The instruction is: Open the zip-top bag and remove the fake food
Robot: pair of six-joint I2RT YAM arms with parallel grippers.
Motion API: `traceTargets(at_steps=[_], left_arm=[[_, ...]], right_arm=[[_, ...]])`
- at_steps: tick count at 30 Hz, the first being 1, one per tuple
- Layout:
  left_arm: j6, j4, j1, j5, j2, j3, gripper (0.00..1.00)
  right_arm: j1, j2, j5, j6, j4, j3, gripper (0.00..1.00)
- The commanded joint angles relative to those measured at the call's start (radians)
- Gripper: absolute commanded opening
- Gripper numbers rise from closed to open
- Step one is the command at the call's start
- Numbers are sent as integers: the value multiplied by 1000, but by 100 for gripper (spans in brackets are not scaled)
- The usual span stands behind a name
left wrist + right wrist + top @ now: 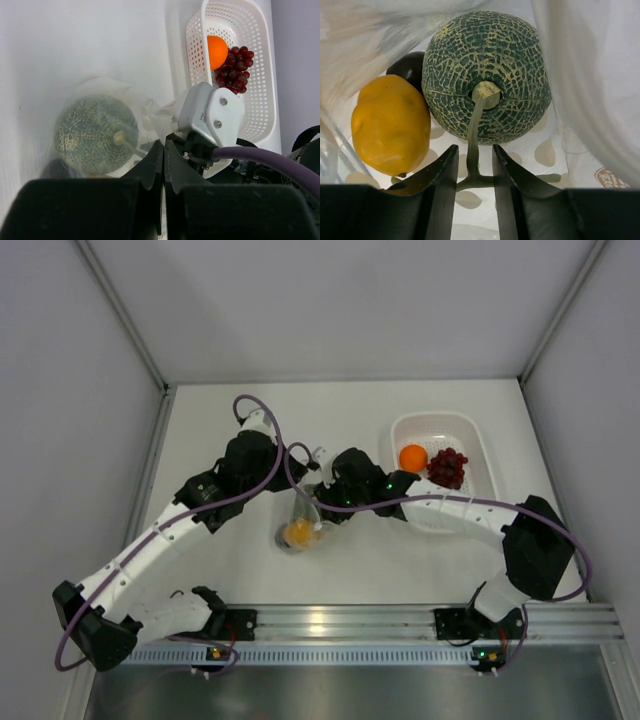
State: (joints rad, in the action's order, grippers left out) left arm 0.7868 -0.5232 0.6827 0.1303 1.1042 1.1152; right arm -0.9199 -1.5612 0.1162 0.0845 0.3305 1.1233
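Left hand (163, 150) pinches the clear polka-dotted zip-top bag (300, 510); right hand (475, 150), parted inside, must close on the green netted melon (485, 75) by its pale stem (475, 125).

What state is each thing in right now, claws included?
zip-top bag: open, one edge pinched
melon: in the bag, not gripped
lemon: in the bag, beside the melon
dark fruit: in the bag, mostly hidden
orange: in the basket
grape bunch: in the basket
left claw: shut on the zip-top bag
right claw: open, inside the bag, straddling the melon's stem
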Motion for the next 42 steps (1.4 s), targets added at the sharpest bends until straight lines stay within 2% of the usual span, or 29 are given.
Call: traceTargets(at_steps=[1, 2, 4, 10, 20, 24, 25, 32, 37, 42], left_arm=[[0, 60, 0, 8, -12, -8, 0], [-3, 58, 0, 9, -12, -8, 0], [-11, 60, 0, 11, -9, -12, 0], [-37, 60, 0, -32, 9, -28, 0], [-109, 81, 0, -207, 17, -41, 0], [-112, 77, 0, -149, -7, -63, 0], [-109, 77, 0, -91, -13, -71, 0], [-26, 78, 0, 64, -58, -104, 0], [5, 78, 0, 84, -46, -95, 0], [19, 80, 0, 83, -38, -84, 0]], right_arm=[[-14, -28, -15, -20, -50, 1, 29], [-17, -31, -13, -20, -50, 4, 16], [-14, -20, -21, -17, -50, 9, 0], [-19, 36, -29, -11, 8, 82, 0], [-19, 56, -84, 11, 152, 285, 0], [-19, 61, -110, 6, 263, 354, 0], [-19, 67, -110, 6, 281, 369, 0], [-19, 190, -153, -5, 372, 349, 0], [-19, 276, -139, -15, 401, 334, 0], [-13, 368, -274, 4, 453, 345, 0]])
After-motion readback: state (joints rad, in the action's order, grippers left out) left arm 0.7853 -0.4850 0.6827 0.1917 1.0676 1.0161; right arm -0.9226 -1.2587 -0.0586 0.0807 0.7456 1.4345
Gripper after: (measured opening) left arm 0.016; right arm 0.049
